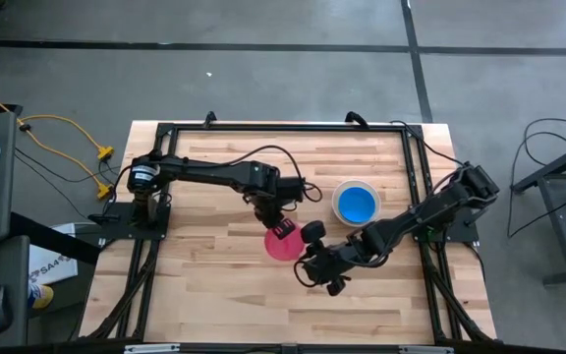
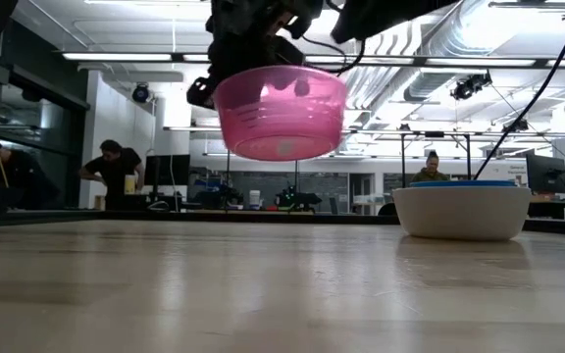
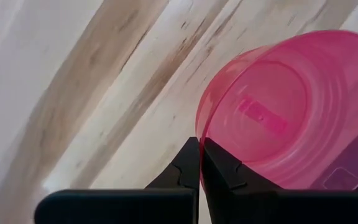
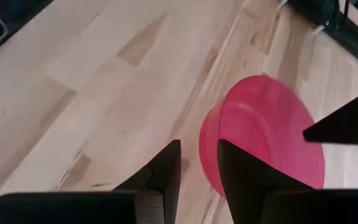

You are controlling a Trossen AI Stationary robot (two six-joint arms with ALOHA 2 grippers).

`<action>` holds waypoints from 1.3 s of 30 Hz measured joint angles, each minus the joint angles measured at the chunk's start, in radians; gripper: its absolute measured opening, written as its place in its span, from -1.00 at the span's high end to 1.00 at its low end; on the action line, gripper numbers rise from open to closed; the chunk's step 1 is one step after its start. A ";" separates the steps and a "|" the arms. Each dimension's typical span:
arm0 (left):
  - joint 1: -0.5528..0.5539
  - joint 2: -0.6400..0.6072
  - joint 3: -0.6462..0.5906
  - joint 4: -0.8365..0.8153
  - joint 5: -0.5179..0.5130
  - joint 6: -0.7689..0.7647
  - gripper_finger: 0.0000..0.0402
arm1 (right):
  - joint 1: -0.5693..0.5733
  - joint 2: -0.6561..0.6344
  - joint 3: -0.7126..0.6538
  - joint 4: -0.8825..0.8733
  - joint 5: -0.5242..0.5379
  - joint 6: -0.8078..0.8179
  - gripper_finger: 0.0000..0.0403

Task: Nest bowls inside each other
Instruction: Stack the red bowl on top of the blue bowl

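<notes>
Low view: the left gripper [image 3: 199, 163], fingers pinched on its rim, holds the pink bowl [image 2: 280, 111] clear above the pale wooden table [image 2: 263, 284]. Beside it, the right gripper [image 4: 197, 165] hangs with fingers apart. Farther right sits the white bowl [image 2: 461, 211] holding the blue bowl [image 1: 358, 203]. People [image 2: 111, 172] stand in the workshop behind.

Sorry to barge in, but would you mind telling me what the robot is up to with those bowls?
The left gripper is shut on the rim of the pink bowl and holds it in the air above the table. The right gripper is open beside it, holding nothing. The blue bowl already sits inside the white bowl on the table.
</notes>
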 joint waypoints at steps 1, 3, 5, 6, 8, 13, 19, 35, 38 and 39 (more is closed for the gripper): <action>0.000 0.000 0.000 -0.013 0.005 -0.018 1.00 | -0.003 0.007 0.000 0.005 0.008 0.002 0.51; 0.000 0.000 0.000 -0.033 0.017 -0.058 1.00 | -0.003 0.027 0.000 0.006 0.037 0.006 0.51; 0.000 0.000 0.000 -0.057 0.026 -0.093 1.00 | -0.003 0.048 0.000 0.019 0.070 0.007 0.51; 0.000 0.000 0.000 -0.067 0.027 -0.109 1.00 | -0.003 0.058 0.000 0.019 0.093 0.012 0.51; 0.000 0.000 0.000 -0.076 0.028 -0.130 1.00 | -0.001 0.076 0.000 0.031 0.131 0.024 0.51; 0.000 0.000 0.000 -0.076 0.025 -0.165 1.00 | 0.005 0.085 0.000 0.054 0.191 0.062 0.51; 0.004 0.000 0.000 -0.071 0.028 -0.202 1.00 | 0.006 0.085 0.000 0.056 0.199 0.107 0.51; 0.039 0.000 0.000 -0.017 0.044 -0.368 1.00 | 0.010 0.085 0.000 0.026 0.270 0.227 0.51; 0.043 0.000 0.000 -0.013 0.031 -0.396 1.00 | 0.010 0.085 0.000 0.014 0.276 0.240 0.51; 0.043 0.000 0.000 -0.009 0.027 -0.403 1.00 | 0.010 0.085 0.000 0.010 0.276 0.243 0.51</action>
